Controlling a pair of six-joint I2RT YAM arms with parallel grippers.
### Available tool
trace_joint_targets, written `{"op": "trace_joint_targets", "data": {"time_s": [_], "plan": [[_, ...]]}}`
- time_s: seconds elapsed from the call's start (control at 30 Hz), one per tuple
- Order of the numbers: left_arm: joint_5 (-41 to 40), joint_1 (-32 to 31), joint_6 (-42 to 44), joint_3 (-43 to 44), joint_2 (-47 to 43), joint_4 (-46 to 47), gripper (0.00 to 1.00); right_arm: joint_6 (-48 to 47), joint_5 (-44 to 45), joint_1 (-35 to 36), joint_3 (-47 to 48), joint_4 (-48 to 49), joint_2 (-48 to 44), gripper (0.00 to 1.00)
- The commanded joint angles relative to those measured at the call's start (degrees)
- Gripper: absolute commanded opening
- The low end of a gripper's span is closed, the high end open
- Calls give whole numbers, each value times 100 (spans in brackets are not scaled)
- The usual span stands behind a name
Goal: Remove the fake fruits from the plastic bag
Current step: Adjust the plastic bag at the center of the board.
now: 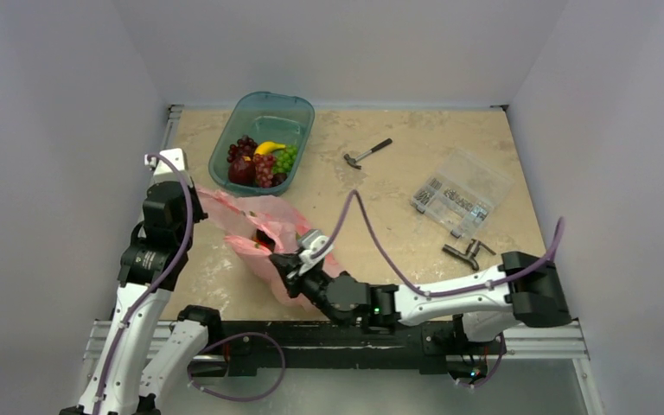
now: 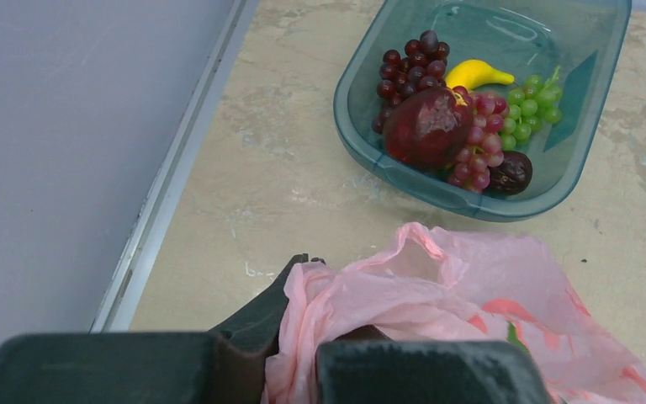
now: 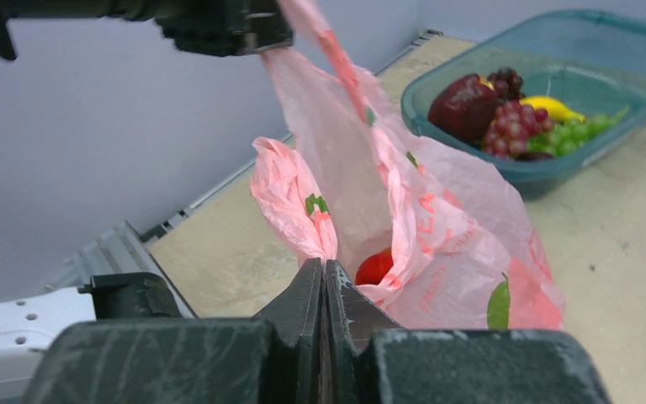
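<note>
The plastic bag (image 1: pixel 255 220) lies on the desk (image 1: pixel 432 130) left of centre in the top view. Its long axis runs from the left pincer (image 2: pixel 315 303), clamped on its raised upper-left edge, down toward bottom centre, and its mouth gapes upward toward the right arm. The right pincer (image 3: pixel 324 282), fingers pressed together with nothing plainly between them, sits at the near lip; a red fruit (image 3: pixel 375 268) shows just beyond its tips, inside the bag, so the right arm is nearer.
</note>
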Motion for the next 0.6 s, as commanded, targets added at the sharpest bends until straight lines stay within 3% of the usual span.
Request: {"op": "trace_joint_targets", "data": {"time_s": [0.0,0.17,0.33,0.43,0.5,0.57], "plan": [[-231,57,100,-15,-50,289,0,2022,391,-74,-967,135,-848,0],[-133,66,168,-46,-57,332,0,3158,151,-87,-1603,-9,-1096,0],[-168,66,229,-77,-82,343,0,3006,-161,-133,-1642,-227,-1084,0],[-61,66,276,-101,-106,363,0,2323,-617,-311,-1393,-675,-1015,22],[71,66,279,-101,-100,371,0,1966,-918,-486,-876,-1527,-887,43],[186,66,264,-98,-83,382,0,1533,-1406,-680,-302,-2332,-663,56]]}}
